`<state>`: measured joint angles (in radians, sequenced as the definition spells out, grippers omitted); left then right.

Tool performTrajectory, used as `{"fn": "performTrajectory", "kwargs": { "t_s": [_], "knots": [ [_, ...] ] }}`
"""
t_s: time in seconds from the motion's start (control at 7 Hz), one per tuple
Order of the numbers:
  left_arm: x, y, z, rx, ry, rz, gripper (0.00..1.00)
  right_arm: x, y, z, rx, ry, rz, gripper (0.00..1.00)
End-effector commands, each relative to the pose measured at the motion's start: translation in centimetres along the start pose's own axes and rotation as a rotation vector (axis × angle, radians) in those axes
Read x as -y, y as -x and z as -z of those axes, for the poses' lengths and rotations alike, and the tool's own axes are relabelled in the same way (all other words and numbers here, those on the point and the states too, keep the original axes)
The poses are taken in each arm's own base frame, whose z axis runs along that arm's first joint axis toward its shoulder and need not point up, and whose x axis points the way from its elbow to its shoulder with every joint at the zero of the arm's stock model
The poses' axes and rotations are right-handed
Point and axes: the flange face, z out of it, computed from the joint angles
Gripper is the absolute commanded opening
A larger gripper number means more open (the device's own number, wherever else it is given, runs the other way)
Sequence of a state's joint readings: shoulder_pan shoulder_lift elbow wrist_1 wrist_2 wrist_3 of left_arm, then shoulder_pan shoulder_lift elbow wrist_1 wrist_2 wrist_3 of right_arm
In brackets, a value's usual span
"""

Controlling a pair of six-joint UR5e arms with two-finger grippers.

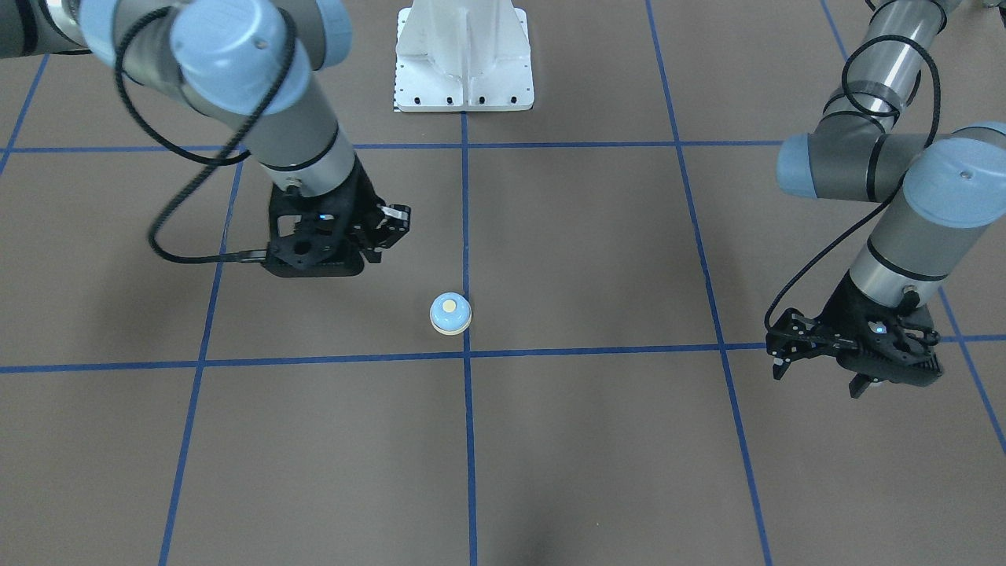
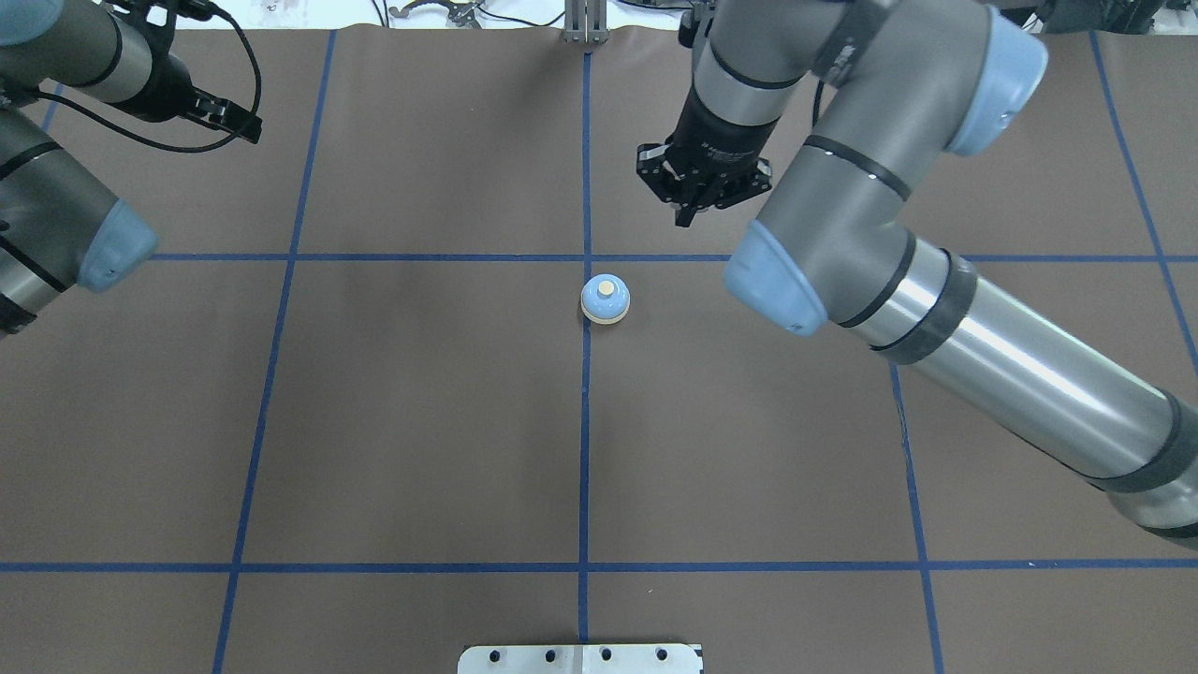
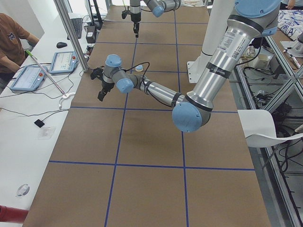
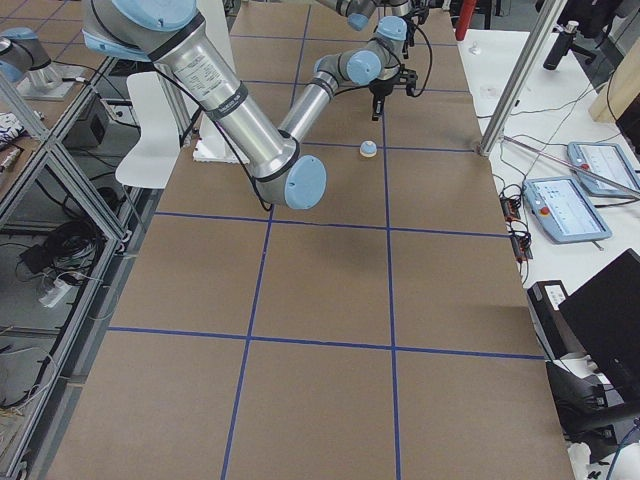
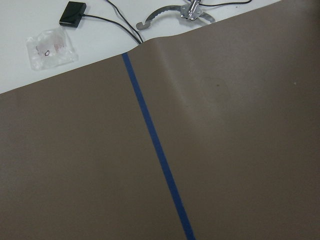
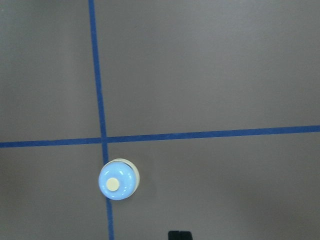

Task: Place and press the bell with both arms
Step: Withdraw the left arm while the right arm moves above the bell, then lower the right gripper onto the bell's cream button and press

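The bell [image 1: 450, 314] is a light-blue dome with a cream button. It stands upright on the brown table beside a crossing of blue tape lines, and also shows in the overhead view [image 2: 606, 300] and the right wrist view [image 6: 117, 180]. My right gripper [image 1: 393, 224] hangs above the table a little beyond the bell, apart from it [image 2: 688, 211]. Its fingertips [image 6: 180, 235] are together, shut and empty. My left gripper [image 1: 817, 377] is far off to the left, toward the table's far edge [image 2: 234, 117], open and empty. Its wrist view shows no bell.
The white pedestal [image 1: 464, 55] stands at the robot's edge of the table. Blue tape lines [image 2: 586, 421] grid the brown mat. Past the far edge lie a black device [image 5: 72, 13], a plastic bag [image 5: 49, 47] and a metal tool [image 5: 177, 11]. An operator [image 3: 12, 40] sits there.
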<state>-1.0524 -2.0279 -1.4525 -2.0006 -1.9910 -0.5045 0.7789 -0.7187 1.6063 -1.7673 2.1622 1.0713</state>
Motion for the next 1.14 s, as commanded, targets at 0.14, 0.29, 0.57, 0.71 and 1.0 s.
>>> {"fn": "performTrajectory", "kwargs": {
  "t_s": [0.14, 0.29, 0.57, 0.71, 1.0],
  "knots": [
    [-1.6, 0.7, 2.7, 0.078, 0.213, -0.05, 1.0, 0.5, 4.3, -4.9, -0.054, 0.023, 0.011, 0.0],
    [-1.5, 2.8, 4.5, 0.108, 0.257, -0.061, 1.0, 1.2, 4.7, -6.2, -0.035, 0.013, 0.027, 0.0],
    [-2.7, 7.4, 5.8, 0.127, 0.269, -0.106, 1.0, 2.1, 5.3, -9.3, -0.054, -0.003, 0.04, 0.0],
    [-2.7, 7.7, 5.9, 0.128, 0.268, -0.103, 1.0, 1.8, 5.4, -10.2, -0.063, -0.003, 0.046, 0.0],
    [-2.7, 7.9, 6.0, 0.129, 0.267, -0.102, 1.0, 1.5, 5.7, -12.7, -0.065, -0.021, 0.07, 0.0]
  ]
}}
